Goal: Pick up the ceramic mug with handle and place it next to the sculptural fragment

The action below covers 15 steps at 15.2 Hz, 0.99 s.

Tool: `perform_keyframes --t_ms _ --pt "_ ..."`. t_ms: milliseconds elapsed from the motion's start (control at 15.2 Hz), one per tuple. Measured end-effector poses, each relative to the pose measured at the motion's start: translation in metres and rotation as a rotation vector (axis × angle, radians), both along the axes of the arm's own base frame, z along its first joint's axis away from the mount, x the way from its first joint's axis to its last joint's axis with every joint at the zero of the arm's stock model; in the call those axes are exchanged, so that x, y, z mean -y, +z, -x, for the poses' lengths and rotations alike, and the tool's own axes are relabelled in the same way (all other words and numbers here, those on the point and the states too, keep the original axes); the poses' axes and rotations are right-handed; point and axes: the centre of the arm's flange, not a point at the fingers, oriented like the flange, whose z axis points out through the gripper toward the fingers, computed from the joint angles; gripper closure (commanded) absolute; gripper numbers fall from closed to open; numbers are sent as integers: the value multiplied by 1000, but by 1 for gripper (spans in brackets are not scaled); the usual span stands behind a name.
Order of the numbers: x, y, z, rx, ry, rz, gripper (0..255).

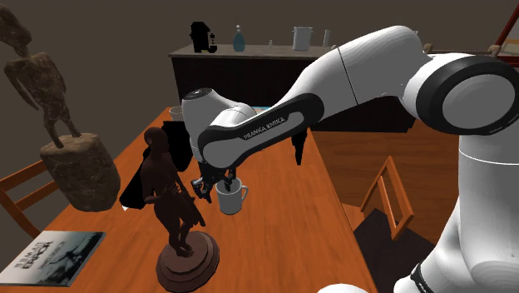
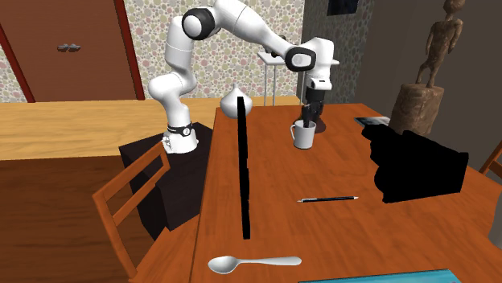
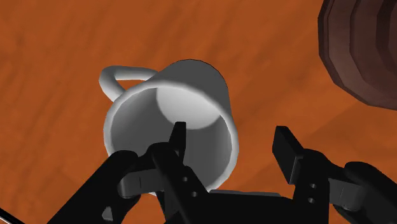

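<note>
A white mug point(image 1: 230, 198) point(image 2: 303, 135) point(image 3: 172, 118) stands upright on the wooden table point(image 1: 274, 229), just beside the dark brown figurine point(image 1: 170, 196) on its round base, its handle turned away from the figurine. The black gripper point(image 1: 218, 186) point(image 2: 309, 120) point(image 3: 232, 143) hangs over the mug with its fingers apart, one finger point(image 3: 178, 137) inside the rim and the other outside, neither pressing the wall. Lettering on the arm point(image 1: 264, 126) reads "FRANKA EMIKA". Past the figurine, on the side away from the mug, stands a weathered figure on a rough block point(image 1: 71, 158). Near the figurine's base lies a book point(image 1: 54, 254), its cover lettering too small to read.
</note>
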Motion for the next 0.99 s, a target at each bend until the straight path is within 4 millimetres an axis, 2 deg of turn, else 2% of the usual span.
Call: perform_keyframes --t_ms 264,594,990 --pt "0 0 0 0 0 0 0" --pt "-2 45 0 1 0 -1 0" --pt "-3 50 0 0 0 0 0"
